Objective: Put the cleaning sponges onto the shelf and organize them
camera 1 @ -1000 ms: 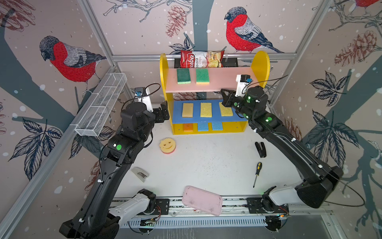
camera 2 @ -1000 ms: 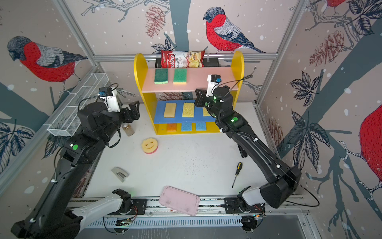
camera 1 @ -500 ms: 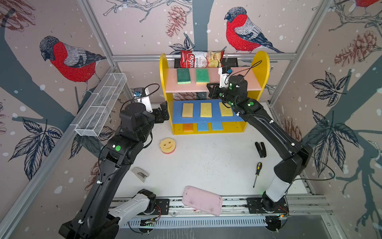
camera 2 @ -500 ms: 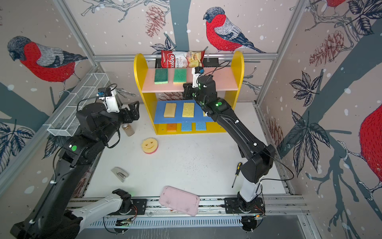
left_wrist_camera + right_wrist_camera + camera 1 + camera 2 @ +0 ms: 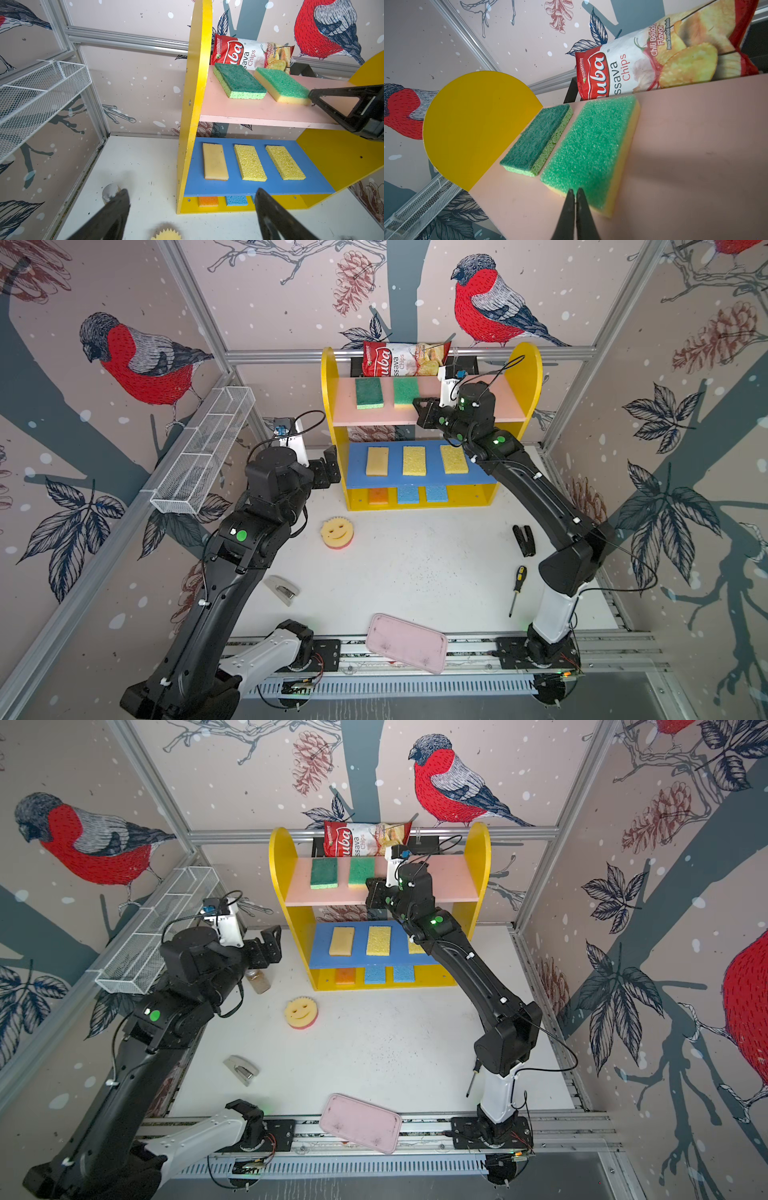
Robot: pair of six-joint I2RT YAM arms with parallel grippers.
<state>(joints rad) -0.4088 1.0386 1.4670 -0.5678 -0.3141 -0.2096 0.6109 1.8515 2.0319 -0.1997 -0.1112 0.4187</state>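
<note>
Black and wide apart, your left end effector (image 5: 327, 467) hangs empty above the table (image 5: 415, 572), just beside the shelf's left wall. A small jar (image 5: 258, 979) stands close under it, and a careless drop toward the sponge could tip it.

Next right, the round smiley sponge (image 5: 337, 533) lies alone on the table in front of the shelf (image 5: 528, 377), the only sponge not put away. On the shelf, the base holds one orange and two blue sponges, and the blue middle board holds one tan and two yellow.

On the pink upper board (image 5: 509, 408), a dark green sponge (image 5: 368, 393) and a lighter green sponge (image 5: 406, 392) lie side by side, near but apart. Your right end effector (image 5: 574, 190), pinched together and holding nothing, touches the lighter sponge's near edge.

Push too hard or off-centre and the foam will likely pivot, crowd its dark neighbour, or slide back off the board toward the chips bag (image 5: 405, 360) behind. Soft foam may also buckle rather than slide. Bring the smiley sponge up while that arm sits there and the two arms could meet.
</note>
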